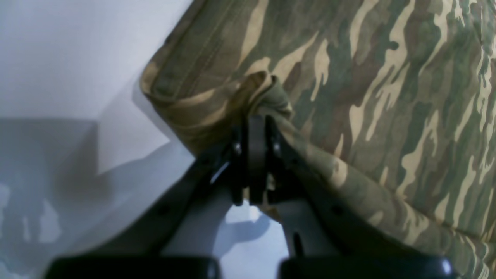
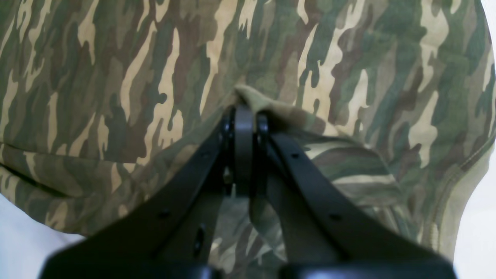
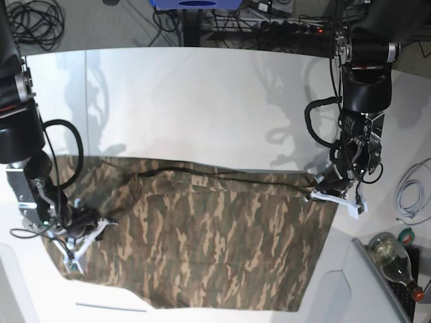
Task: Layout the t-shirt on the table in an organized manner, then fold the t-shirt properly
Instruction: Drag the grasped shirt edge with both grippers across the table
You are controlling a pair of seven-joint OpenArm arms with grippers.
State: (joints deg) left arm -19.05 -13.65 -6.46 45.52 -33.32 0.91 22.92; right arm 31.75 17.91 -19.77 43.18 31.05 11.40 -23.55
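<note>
The left gripper [image 1: 255, 128] is clamped on a bunched fold of the soft green, brown and tan camouflage t-shirt [image 3: 202, 242] at centre frame of its wrist view; the right gripper [image 2: 244, 116] likewise pinches cloth; the shirt lies spread across the lower half of the wide white table [image 3: 202, 101] in the base view.

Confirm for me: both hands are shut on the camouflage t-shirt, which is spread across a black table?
The table colour is wrong. The table is white, as the base view shows. The rest stands: the left hand and the right hand are each shut on a pinch of the camouflage t-shirt, which is spread across it.
</note>
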